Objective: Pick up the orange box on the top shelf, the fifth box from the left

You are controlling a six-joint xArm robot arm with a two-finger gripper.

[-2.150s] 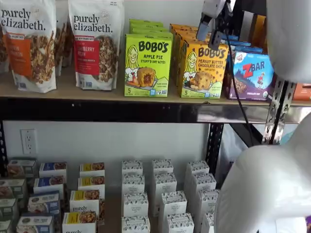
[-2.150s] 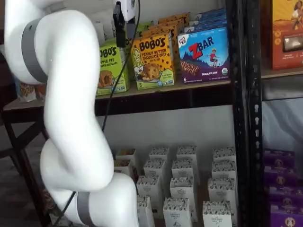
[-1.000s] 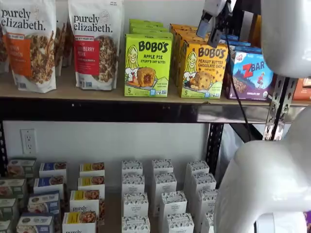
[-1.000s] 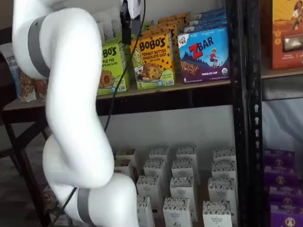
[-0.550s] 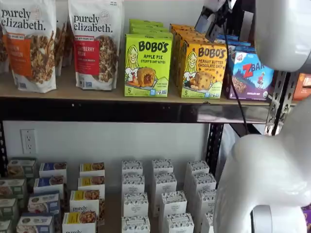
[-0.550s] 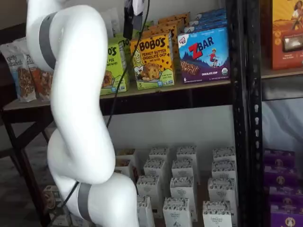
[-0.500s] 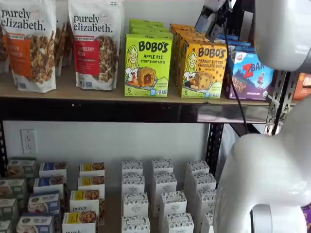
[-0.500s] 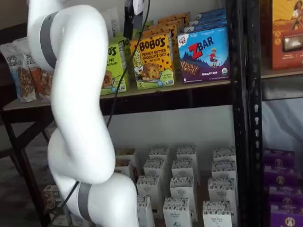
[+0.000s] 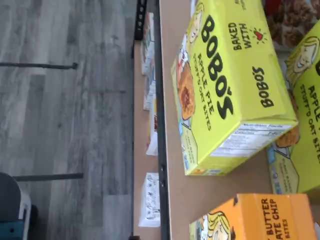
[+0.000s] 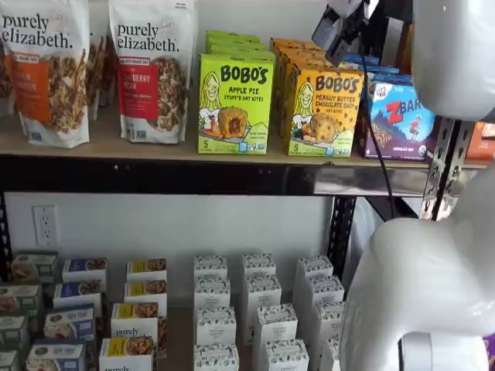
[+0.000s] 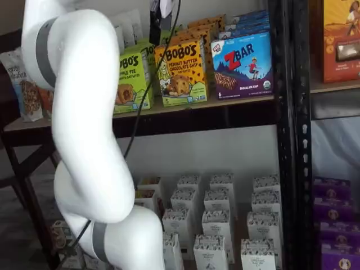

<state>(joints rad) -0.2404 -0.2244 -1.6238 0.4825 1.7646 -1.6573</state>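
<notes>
The orange box [image 10: 325, 110] stands upright on the top shelf [image 10: 155, 176], between a green Bobo's Apple Pie box [image 10: 236, 104] and a blue-purple ZBar box [image 10: 402, 116]. It shows in both shelf views [image 11: 181, 73], with more orange boxes lined up behind it. My gripper [image 10: 334, 31] hangs at the view's top edge, just above the front orange box's top and apart from it. In a shelf view its black fingers [image 11: 156, 25] show side-on, with no gap to be seen. The wrist view shows the green box [image 9: 230, 90] and a part of the orange box [image 9: 255, 220].
Purely Elizabeth granola bags [image 10: 151, 69] stand at the left of the top shelf. Small white cartons [image 10: 255, 309] fill the lower shelf. A black perforated upright [image 11: 289, 135] stands right of the ZBar box [image 11: 243, 66]. My white arm [image 11: 84, 140] fills the foreground.
The gripper has risen a little and moved right along the shelf, to above the orange box. The arm's elbow has swung. No box has moved.
</notes>
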